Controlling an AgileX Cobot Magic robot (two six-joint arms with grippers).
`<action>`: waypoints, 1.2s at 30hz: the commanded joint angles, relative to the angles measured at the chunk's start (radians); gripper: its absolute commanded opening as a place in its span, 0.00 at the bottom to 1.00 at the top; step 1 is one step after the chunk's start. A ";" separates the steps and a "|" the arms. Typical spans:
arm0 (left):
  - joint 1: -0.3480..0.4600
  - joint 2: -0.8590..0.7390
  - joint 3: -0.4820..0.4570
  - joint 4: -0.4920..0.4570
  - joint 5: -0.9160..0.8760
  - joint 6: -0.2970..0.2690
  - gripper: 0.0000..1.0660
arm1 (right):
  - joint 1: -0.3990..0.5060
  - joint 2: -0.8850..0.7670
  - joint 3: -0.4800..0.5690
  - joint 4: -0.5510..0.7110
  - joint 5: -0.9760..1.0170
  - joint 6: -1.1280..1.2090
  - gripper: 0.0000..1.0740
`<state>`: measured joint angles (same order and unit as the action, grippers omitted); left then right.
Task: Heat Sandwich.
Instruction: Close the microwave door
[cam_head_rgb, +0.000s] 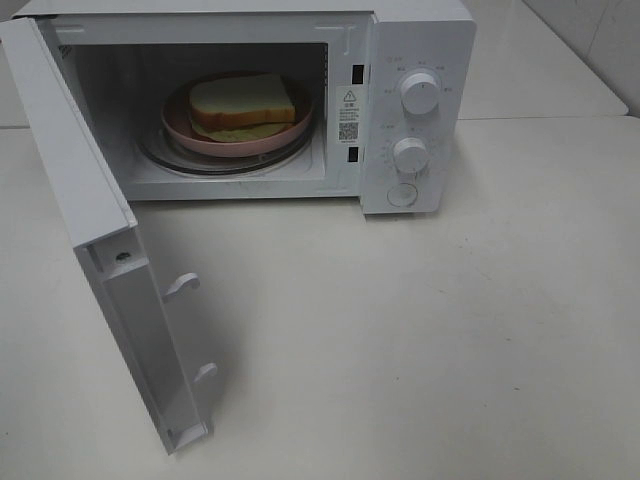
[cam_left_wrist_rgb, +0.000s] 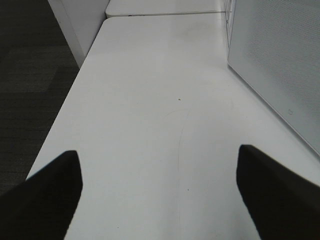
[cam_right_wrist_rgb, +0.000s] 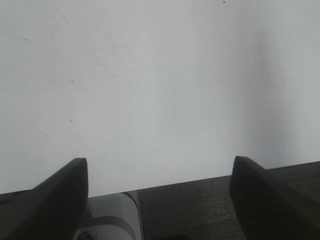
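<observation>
From the high camera, a white microwave (cam_head_rgb: 415, 40) stands at the back of a white table (cam_head_rgb: 450, 330) with its door (cam_head_rgb: 70, 180) swung wide open to the left of the view. Inside the cavity the sandwich (cam_head_rgb: 243, 103) lies flat on a round pink plate (cam_head_rgb: 180, 125), and the plate sits on the glass turntable (cam_head_rgb: 160, 155). The top slice is white with a tan crust, and a pale yellowish layer peeks out beneath it. Two round knobs (cam_head_rgb: 420, 93) are stacked on the control panel at the right. In the left wrist view, the left gripper (cam_left_wrist_rgb: 157, 150) hangs above bare tabletop with its dark fingers (cam_left_wrist_rgb: 50, 195) spread far apart and nothing between them. A white panel with a fine dotted mesh (cam_left_wrist_rgb: 280, 60) rises just beside it, and dark floor (cam_left_wrist_rgb: 25, 75) shows past the table's left edge. In the right wrist view, the right gripper (cam_right_wrist_rgb: 158, 159) is likewise wide open and empty, poised over the table's edge, with dark floor (cam_right_wrist_rgb: 200, 210) below.
</observation>
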<state>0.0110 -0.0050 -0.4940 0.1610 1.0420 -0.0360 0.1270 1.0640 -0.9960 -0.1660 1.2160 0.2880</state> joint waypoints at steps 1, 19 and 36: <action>0.000 -0.021 0.002 0.001 -0.017 -0.006 0.73 | -0.040 -0.110 0.078 0.001 -0.036 -0.015 0.71; 0.000 -0.021 0.002 0.001 -0.017 -0.006 0.73 | -0.119 -0.568 0.420 0.048 -0.158 -0.097 0.71; 0.000 -0.021 0.002 0.001 -0.017 -0.006 0.73 | -0.119 -0.989 0.490 0.049 -0.176 -0.182 0.71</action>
<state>0.0110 -0.0050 -0.4940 0.1610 1.0420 -0.0360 0.0120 0.0890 -0.5090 -0.1160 1.0410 0.1190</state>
